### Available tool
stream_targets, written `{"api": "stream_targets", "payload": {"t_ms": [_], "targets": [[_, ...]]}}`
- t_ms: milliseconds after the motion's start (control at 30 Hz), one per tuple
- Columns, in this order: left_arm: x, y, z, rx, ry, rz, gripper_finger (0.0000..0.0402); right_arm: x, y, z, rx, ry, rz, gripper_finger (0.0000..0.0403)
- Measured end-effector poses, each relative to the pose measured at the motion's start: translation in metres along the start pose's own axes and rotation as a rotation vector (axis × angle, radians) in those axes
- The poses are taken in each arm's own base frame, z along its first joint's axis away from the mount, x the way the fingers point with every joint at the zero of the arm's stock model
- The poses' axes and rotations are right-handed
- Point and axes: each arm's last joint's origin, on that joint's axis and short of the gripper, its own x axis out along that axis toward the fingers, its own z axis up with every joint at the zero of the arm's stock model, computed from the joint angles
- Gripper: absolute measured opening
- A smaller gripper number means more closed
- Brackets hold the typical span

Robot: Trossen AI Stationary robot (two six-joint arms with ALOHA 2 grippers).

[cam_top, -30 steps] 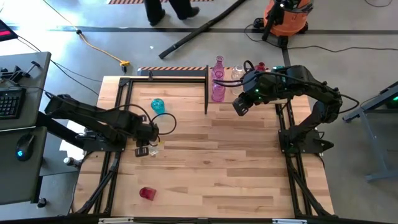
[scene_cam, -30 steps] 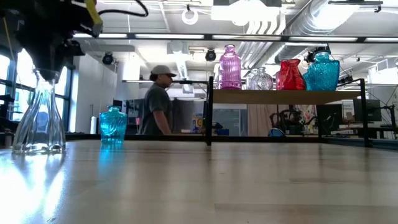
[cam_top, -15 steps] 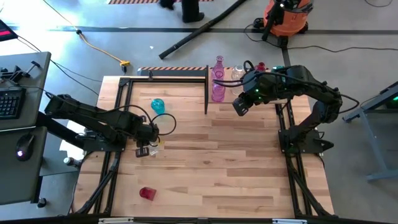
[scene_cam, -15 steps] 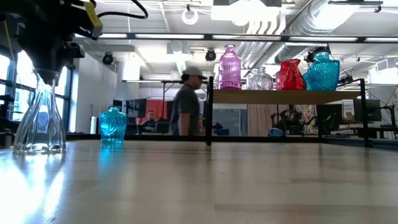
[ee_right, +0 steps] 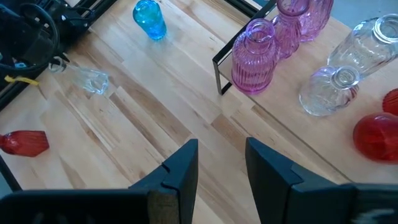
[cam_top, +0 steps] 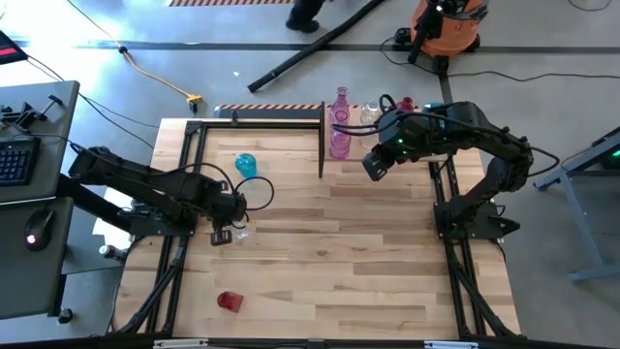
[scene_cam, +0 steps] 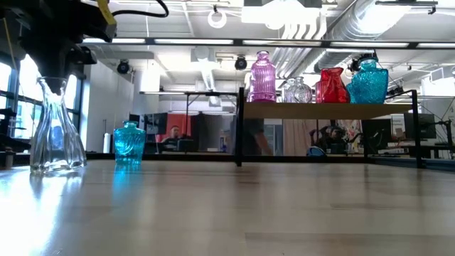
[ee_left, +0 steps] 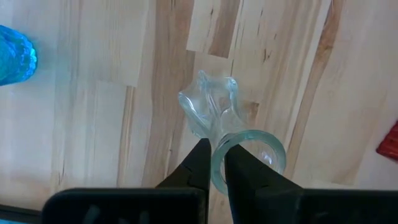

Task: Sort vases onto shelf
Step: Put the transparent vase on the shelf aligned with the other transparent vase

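Vases are the job here, and the one in hand is a clear glass vase (ee_left: 214,115) with a flared rim and narrow neck, standing on the table (cam_top: 368,262) at its left side, near the left edge. Left gripper (ee_left: 213,163) has its fingers (ee_left: 198,163) pinched on the rim, one inside the mouth and one outside. Judgement: thin glass, light, rigid, slippery and easily chipped; a rim pinch gives little contact, so the vase may swing or slip, and the neck would be the safer hold. In the low view it looks slightly tilted (scene_cam: 57,128). Count on the table: one clear, one teal vase (cam_top: 246,165) beyond it, one red vase (cam_top: 229,301) lying on its side near the front edge. Count on the shelf (scene_cam: 327,110) in the low view: one pink (scene_cam: 262,77), one clear (scene_cam: 298,90), one red (scene_cam: 331,85), one teal (scene_cam: 367,82); the right wrist view suggests more pink and clear ones there, exact number unclear. Right gripper (ee_right: 221,163) hangs near the shelf, fingers apart, holding nothing.
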Motion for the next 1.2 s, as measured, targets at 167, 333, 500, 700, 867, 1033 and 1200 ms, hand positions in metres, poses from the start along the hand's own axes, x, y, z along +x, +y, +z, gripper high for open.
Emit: {"api": "stream_targets", "payload": {"t_ms": [167,333,500,700,867,1033,1200], "targets": [[0.0,0.0,0.0,0.007,0.002,-0.005,0.0013,0.004,0.002,0.0,-0.037,0.017,0.006,0.0114],[0.001,0.0,0.0,0.017,0.0,-0.009,0.0013,0.014,0.009,0.001,-0.045,0.073,0.03,0.0114],[0.001,-0.001,0.001,0.02,-0.002,-0.012,0.0013,0.027,0.016,0.002,-0.08,0.12,0.035,0.0114],[0.001,-0.001,0.001,0.019,-0.002,-0.015,0.0012,0.033,0.019,0.002,-0.093,0.138,0.036,0.0114],[0.001,-0.001,0.001,0.019,0.0,-0.024,0.0012,0.032,0.02,0.002,-0.097,0.166,0.07,0.0114],[0.001,-0.002,0.002,0.024,-0.015,-0.031,0.0012,0.034,0.022,0.001,-0.096,0.193,0.096,0.013],[-0.002,-0.003,0.005,0.023,-0.056,-0.052,0.001,0.034,0.025,-0.001,-0.13,0.214,0.122,0.0159]]}}
